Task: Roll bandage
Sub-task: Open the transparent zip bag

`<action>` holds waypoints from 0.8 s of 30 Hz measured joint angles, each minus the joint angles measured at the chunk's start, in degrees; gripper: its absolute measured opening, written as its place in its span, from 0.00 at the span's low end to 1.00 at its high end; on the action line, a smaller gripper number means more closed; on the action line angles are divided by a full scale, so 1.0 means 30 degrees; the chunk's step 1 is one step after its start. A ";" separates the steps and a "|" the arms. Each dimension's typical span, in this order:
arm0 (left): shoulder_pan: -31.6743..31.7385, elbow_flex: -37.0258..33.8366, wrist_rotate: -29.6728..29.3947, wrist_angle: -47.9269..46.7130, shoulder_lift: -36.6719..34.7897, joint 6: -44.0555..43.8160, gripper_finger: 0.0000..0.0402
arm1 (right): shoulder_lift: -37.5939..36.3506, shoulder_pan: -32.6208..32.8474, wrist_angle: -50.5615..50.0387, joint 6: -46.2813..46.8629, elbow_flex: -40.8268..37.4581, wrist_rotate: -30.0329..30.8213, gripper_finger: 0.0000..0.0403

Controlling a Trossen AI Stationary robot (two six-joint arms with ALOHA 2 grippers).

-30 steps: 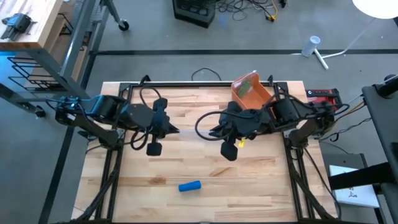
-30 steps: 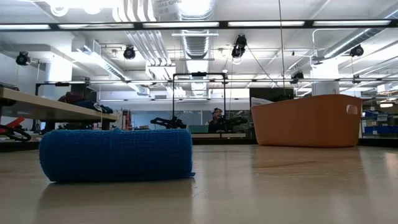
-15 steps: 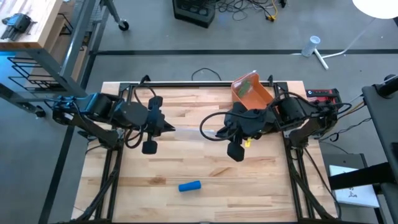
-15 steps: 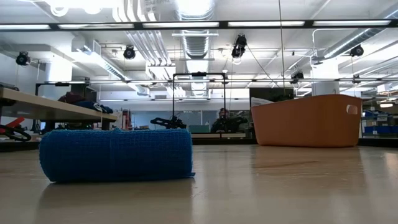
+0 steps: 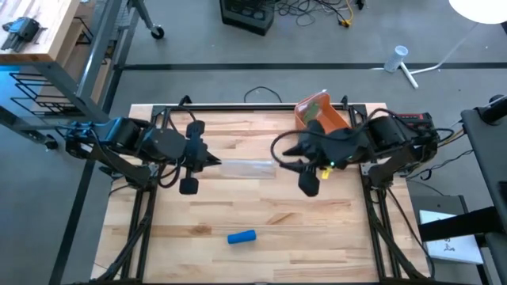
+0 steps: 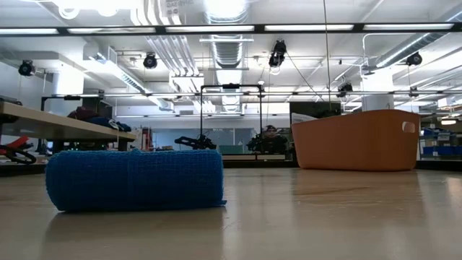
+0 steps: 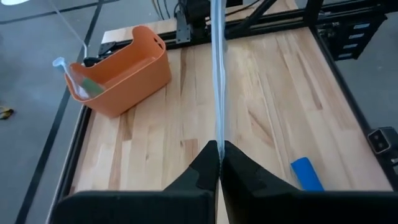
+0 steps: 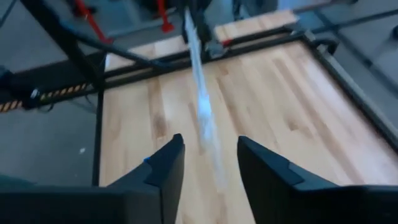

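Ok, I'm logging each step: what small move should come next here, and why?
Probably the left gripper keeps holding the clear strip up while the right one moves in to grip it again: the left is shut on one end, while the right gripper is open, clear of the far end.

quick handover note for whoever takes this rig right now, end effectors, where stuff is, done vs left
Left end effector: shut on the clear plastic sleeve, mid-table.
Right end effector: open, and the sleeve's other end hangs loose in front of its fingers.
Blue bandage roll: already rolled, lying alone near the table's front edge.
Orange bin: back right of the table.
Left: probably get the roll into the sleeve; neither arm is near the roll.
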 joint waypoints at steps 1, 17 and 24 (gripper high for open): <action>0.0000 0.0000 -0.0100 -0.0108 -0.0030 0.0037 0.00 | -0.0107 0.0000 0.0134 -0.0108 0.0014 0.0418 0.37; -0.0546 0.0000 -0.1680 -0.2731 -0.0172 0.3415 0.00 | 0.3549 -0.0860 0.4570 -0.0944 0.0003 0.2950 0.34; -0.1588 -0.0007 -0.3132 -0.3528 -0.0505 0.4801 0.00 | 0.4381 -0.0980 0.7814 -0.1669 0.0003 0.2898 0.34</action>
